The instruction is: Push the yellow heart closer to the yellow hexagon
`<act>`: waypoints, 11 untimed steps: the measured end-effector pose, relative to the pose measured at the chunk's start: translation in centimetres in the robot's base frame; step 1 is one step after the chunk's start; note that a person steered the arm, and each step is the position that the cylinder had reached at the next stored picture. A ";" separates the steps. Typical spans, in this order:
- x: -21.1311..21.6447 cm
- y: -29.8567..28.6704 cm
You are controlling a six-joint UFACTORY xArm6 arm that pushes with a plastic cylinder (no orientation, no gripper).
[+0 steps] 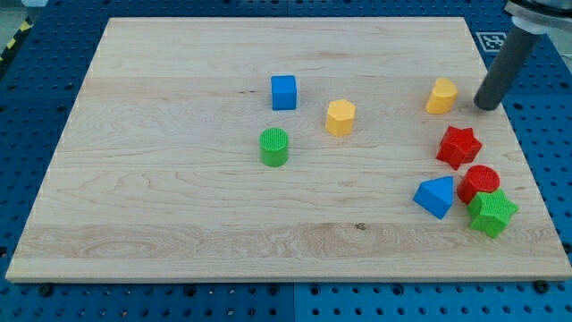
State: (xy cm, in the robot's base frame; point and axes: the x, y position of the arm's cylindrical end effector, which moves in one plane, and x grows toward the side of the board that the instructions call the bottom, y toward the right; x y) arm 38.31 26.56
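The yellow heart (441, 96) lies on the wooden board toward the view's upper right. The yellow hexagon (340, 117) lies to its left and a little lower, near the board's middle. My tip (486, 105) is just to the right of the yellow heart, a small gap between them, close to the board's right edge. The dark rod rises from it toward the view's top right corner.
A blue cube (284, 92) and a green cylinder (274, 147) lie left of the hexagon. Below the heart are a red star (458, 146), a red cylinder (480, 183), a blue triangular block (435, 196) and a green star (492, 212). The board (179, 206) rests on a blue perforated table.
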 end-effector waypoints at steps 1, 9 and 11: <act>-0.5 -2.7; 0.2 -7.1; -1.8 -13.2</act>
